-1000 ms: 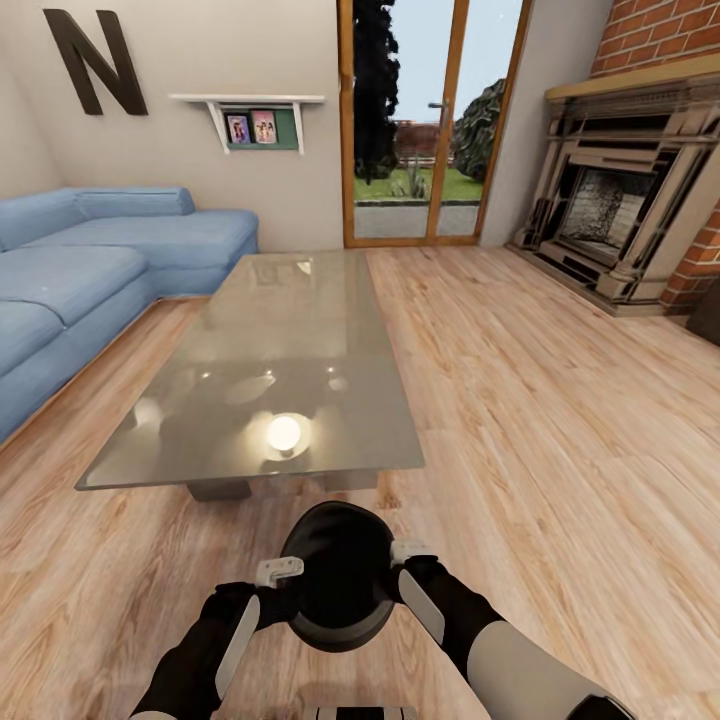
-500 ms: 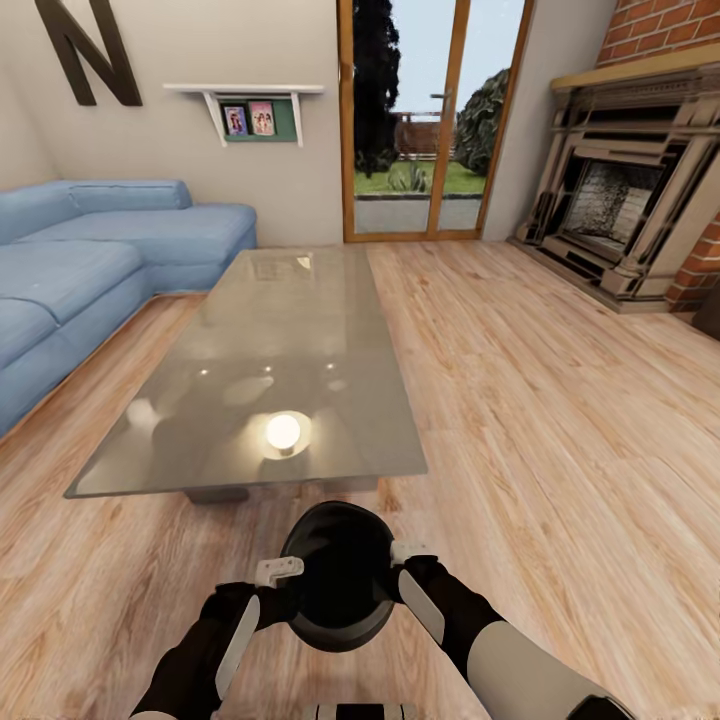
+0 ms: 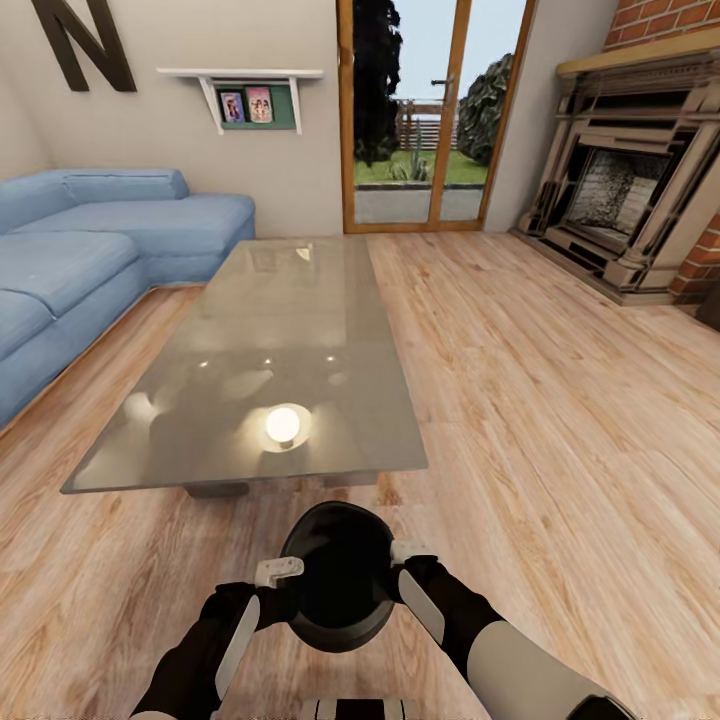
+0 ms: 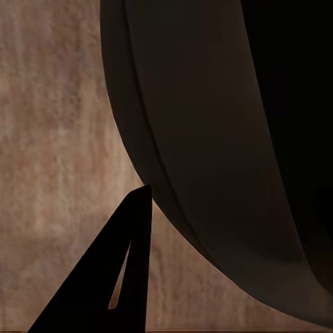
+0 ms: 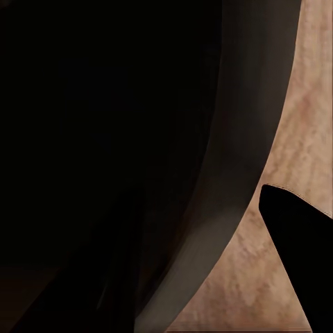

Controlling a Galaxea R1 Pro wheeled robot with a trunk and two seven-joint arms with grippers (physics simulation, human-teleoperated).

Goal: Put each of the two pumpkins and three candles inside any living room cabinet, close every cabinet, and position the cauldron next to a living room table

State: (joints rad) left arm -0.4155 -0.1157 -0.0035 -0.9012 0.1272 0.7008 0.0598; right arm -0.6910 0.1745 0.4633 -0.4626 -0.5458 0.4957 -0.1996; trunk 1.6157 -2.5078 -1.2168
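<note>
The robot is carrying the cauldron (image 3: 338,588) between both arms, just above the wooden floor (image 3: 560,420) and near the short end of the glass-topped coffee table. The left gripper (image 3: 279,572) is pressing at the pot's left rim and the right gripper (image 3: 405,551) at its right rim; whether each one is clamped on the rim or merely squeezing the pot from outside cannot be told, since the wrist views are showing little beyond the dark curved wall (image 4: 208,139) and one finger beside it.

The step in hand appears to be setting the cauldron down beside the coffee table. To do it well, the robot should be lowering the pot level, with both arms descending together so neither side slips. It should be stopping short of the glass edge, so the pot lands on the floor close to the stone base rather than knocking the top. Both grippers should be letting go only once the pot is resting flat.
</note>
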